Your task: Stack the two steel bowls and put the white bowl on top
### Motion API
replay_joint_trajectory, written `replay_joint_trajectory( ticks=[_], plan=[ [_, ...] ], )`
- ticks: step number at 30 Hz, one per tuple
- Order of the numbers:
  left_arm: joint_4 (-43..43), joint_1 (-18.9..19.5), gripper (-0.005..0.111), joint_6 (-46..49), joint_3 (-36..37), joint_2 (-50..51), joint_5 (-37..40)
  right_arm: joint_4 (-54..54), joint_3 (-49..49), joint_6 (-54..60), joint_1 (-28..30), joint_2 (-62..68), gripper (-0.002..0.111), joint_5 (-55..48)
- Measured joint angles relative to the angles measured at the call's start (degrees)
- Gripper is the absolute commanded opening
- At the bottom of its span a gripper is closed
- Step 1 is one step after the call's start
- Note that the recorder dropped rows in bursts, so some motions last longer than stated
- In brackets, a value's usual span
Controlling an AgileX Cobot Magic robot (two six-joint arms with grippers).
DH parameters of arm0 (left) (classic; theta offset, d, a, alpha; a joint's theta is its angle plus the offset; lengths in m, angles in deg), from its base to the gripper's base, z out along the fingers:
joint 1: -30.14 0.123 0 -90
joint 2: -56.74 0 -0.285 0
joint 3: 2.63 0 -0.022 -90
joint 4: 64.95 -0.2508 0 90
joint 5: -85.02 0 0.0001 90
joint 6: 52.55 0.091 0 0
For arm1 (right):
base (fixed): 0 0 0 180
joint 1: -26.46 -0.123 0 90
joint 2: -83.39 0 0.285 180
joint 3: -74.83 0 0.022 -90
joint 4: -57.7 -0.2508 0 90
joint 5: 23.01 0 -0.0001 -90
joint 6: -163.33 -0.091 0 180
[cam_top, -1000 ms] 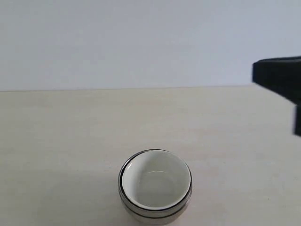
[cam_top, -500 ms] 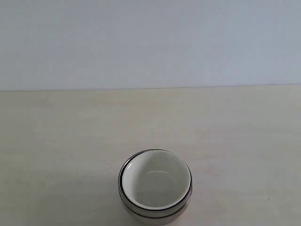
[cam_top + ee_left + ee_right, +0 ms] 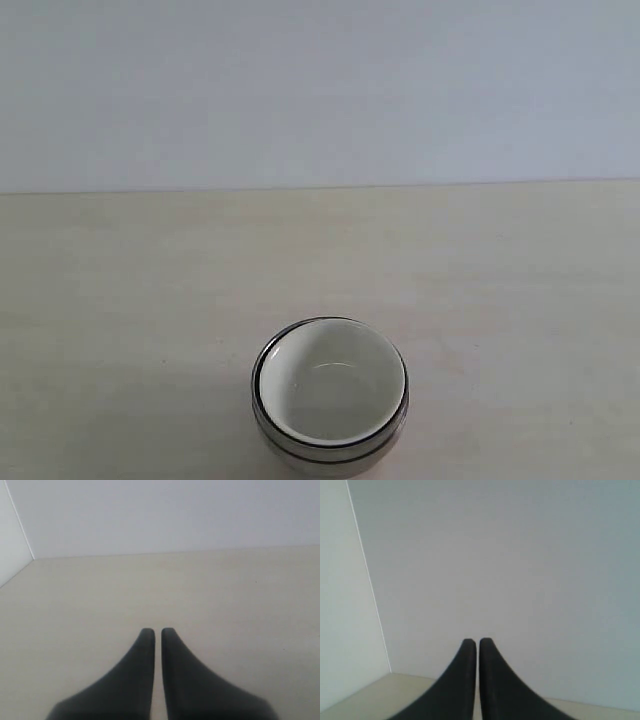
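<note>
In the exterior view the white bowl (image 3: 330, 392) sits nested inside the steel bowls (image 3: 330, 458), whose shiny rims and walls show as bands around and below it, near the table's front edge. How many steel bowls lie under it I cannot tell. Neither arm appears in that view. My left gripper (image 3: 156, 630) is shut with nothing between its dark fingers, low over bare tabletop. My right gripper (image 3: 478, 641) is shut too and holds nothing, raised and facing the wall. No bowl shows in either wrist view.
A light wooden table (image 3: 150, 280) runs back to a plain pale wall (image 3: 320, 90). A wall corner (image 3: 367, 580) shows in the right wrist view.
A dark arm part at the right edge of the exterior view one second ago has left the picture. The bowls have not moved.
</note>
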Motion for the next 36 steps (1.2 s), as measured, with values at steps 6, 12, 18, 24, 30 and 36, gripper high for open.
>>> replay_joint_trajectory(
  ticks=[6, 12, 18, 24, 30, 36],
  plan=[
    [0.0, 0.0, 0.004, 0.0, 0.0, 0.0, 0.0, -0.65, -0.26, 3.37, 4.81, 0.0, 0.0, 0.75],
    [0.0, 0.0, 0.004, 0.0, 0.0, 0.0, 0.0, -15.25, -0.26, 16.68, 12.55, 0.0, 0.0, 7.9],
    [0.0, 0.0, 0.004, 0.0, 0.0, 0.0, 0.0, -52.44, -0.26, 47.81, 24.2, 0.0, 0.0, 11.99],
    [0.0, 0.0, 0.004, 0.0, 0.0, 0.0, 0.0, -68.48, -0.26, 60.41, 36.98, 0.0, 0.0, 9.66],
    [0.0, 0.0, 0.004, 0.0, 0.0, 0.0, 0.0, -84.9, -0.5, 73.09, 47.32, -0.08, 0.0, 10.05],
    [0.0, 0.0, 0.004, 0.0, 0.0, 0.0, 0.0, -86.38, -7.1, 74.08, 49.62, 0.02, 0.0, 17.03]
  ],
)
